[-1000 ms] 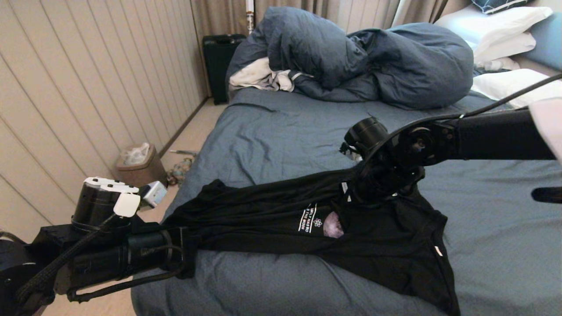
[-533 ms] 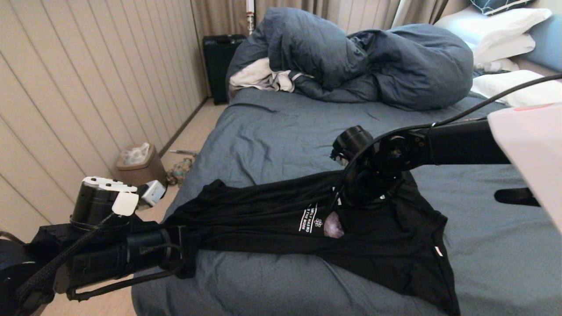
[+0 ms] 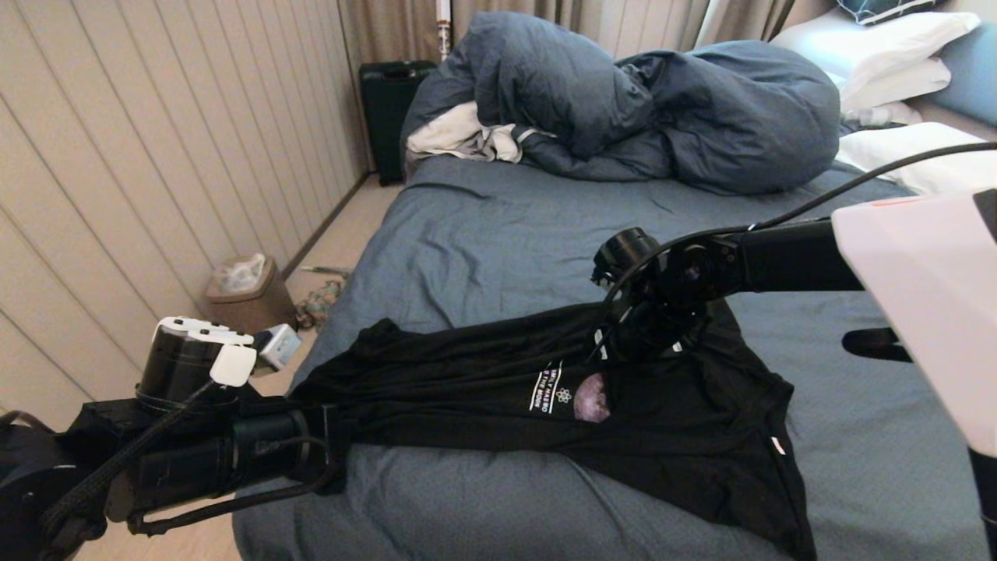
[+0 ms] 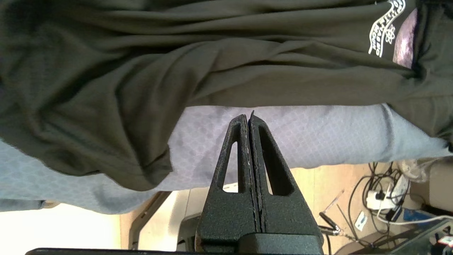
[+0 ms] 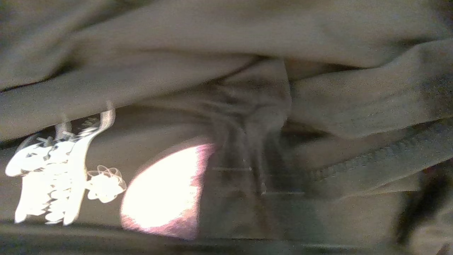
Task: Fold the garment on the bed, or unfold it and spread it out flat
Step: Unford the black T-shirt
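**Under the right gripper: collar end of one shirt**

Beneath my right gripper [image 3: 639,343], clenched into bunched fabric, one shirt [image 3: 483,382] stretches lengthwise across the bed [image 3: 483,234] toward my left gripper [image 4: 248,118], which is pinched shut, empty, beside the hem. Right is nearer the print. One duvet [image 3: 623,101], two grippers.

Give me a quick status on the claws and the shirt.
Left claw shut, empty, off the bed's near edge. Right claw shut, pressed into the black T-shirt by the moon print. Shirt bunched, not flat. Duvet heaped far back, clear.
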`<state>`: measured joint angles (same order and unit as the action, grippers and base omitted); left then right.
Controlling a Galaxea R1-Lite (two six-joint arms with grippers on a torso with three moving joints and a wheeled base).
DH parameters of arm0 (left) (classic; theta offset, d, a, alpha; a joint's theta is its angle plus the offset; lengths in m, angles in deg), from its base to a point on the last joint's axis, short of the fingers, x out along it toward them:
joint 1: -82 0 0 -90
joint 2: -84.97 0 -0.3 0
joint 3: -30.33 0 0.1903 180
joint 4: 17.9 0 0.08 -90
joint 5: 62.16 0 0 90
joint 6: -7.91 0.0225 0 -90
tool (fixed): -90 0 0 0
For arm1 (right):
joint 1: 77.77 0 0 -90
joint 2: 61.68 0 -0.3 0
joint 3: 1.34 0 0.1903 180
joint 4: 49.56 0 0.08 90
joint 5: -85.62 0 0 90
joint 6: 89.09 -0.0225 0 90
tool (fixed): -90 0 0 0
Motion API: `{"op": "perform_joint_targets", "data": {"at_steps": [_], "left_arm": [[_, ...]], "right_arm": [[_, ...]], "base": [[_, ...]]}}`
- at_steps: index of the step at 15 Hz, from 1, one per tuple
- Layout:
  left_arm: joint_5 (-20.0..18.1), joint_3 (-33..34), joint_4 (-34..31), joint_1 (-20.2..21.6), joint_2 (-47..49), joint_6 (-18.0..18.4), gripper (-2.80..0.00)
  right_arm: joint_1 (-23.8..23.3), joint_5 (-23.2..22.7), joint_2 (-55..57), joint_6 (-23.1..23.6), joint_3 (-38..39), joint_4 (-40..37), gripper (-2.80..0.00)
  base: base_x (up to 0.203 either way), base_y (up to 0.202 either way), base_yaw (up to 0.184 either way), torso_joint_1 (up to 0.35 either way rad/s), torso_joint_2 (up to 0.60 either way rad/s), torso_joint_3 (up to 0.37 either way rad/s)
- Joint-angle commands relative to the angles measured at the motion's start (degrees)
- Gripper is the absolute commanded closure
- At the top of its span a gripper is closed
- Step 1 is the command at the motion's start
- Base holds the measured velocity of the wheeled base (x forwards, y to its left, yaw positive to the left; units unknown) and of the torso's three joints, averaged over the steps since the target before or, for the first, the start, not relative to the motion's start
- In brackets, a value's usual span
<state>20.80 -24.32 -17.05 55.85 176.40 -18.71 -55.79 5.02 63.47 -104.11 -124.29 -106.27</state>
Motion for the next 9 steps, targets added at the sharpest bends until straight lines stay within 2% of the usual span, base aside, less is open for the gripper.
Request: {"op": "perform_joint_targets", "data": {"at_steps": [1, 6, 9], "left_arm": [[0.01, -0.01, 0.12, 0.05, 0.24, -0.18, 0.00], [0.01, -0.01, 0.17, 0.05, 0.11, -0.06, 0.00], [-0.20, 0.12, 0.12, 0.05, -0.16, -0.09, 0.00]], "right_arm": [[-0.09, 0.14, -0.38, -0.10, 0.07, -0.23, 0.00], [-0.79, 0.28, -8.11, -0.51, 1.84, -0.76, 0.00], [-0.40, 0.32, -19.73, -1.14, 8.52, -2.81, 0.00]], "base": [[0.000, 0.000, 0.000, 0.000, 0.00, 0.000], [0.000, 0.000, 0.000, 0.000, 0.00, 0.000], [0.000, 0.000, 0.000, 0.000, 0.00, 0.000]]}}
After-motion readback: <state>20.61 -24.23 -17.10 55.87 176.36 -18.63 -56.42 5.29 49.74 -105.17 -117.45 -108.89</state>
